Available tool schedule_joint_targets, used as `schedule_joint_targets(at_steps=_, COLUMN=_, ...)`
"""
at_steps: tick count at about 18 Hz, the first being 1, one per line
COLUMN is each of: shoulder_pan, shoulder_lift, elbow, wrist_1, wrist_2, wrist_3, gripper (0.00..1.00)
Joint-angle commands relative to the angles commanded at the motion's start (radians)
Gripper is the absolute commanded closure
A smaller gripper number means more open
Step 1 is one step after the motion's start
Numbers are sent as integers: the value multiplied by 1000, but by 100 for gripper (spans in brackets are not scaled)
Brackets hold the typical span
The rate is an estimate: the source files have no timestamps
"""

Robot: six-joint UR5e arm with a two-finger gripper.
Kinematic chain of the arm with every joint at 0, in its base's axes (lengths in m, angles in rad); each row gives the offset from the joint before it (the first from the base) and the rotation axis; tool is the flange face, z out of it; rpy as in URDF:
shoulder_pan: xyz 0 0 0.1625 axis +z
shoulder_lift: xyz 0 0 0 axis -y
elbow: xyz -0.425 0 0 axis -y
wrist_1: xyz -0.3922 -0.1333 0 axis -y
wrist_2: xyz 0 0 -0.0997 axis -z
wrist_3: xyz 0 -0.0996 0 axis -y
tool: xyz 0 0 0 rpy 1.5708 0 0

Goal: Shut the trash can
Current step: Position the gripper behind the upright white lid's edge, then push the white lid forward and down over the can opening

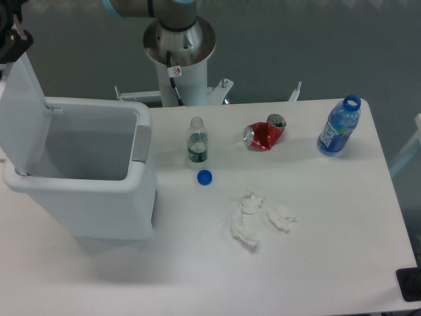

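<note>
The trash can (pixel 85 178) stands open at the table's (pixel 316 276) nine o'clock edge, its lid (pixel 23 112) upright, the gripper (pixel 12 39) touching the lid's top edge, finger state unreadable.

Trash can (pixel 99 197): smooth white plastic, slight sheen; latch panel (pixel 140 143) matt grey. Worktop (pixel 316 276): smooth, matt white. Soda can (pixel 264 134): crushed glossy red metal. Bottles (pixel 197 140) (pixel 339 128): clear plastic. Tissues (pixel 258 217): crumpled white paper
</note>
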Motion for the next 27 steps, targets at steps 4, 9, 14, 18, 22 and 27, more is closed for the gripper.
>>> schedule_joint_targets(at_steps=4, shoulder_pan=34, shoulder_lift=3, elbow=0, wrist_1=-15, wrist_2=0, wrist_3=2, gripper=93)
schedule_joint_targets(at_steps=9, shoulder_pan=87, shoulder_lift=3, elbow=-20, wrist_1=-15, wrist_2=-2, wrist_3=3, gripper=93)
schedule_joint_targets(at_steps=14, shoulder_pan=107, shoulder_lift=2, elbow=-35, wrist_1=-17, wrist_2=-2, wrist_3=3, gripper=93)
schedule_joint_targets(at_steps=18, shoulder_pan=158, shoulder_lift=2, elbow=-49, wrist_1=-47, wrist_2=-5, wrist_3=5, gripper=93)
schedule_joint_targets(at_steps=22, shoulder_pan=198, shoulder_lift=0, elbow=-64, wrist_1=-57, wrist_2=-9, wrist_3=5, gripper=93)
schedule_joint_targets(at_steps=27, shoulder_pan=225, shoulder_lift=-8, elbow=-75, wrist_1=-81, wrist_2=-8, wrist_3=5, gripper=92)
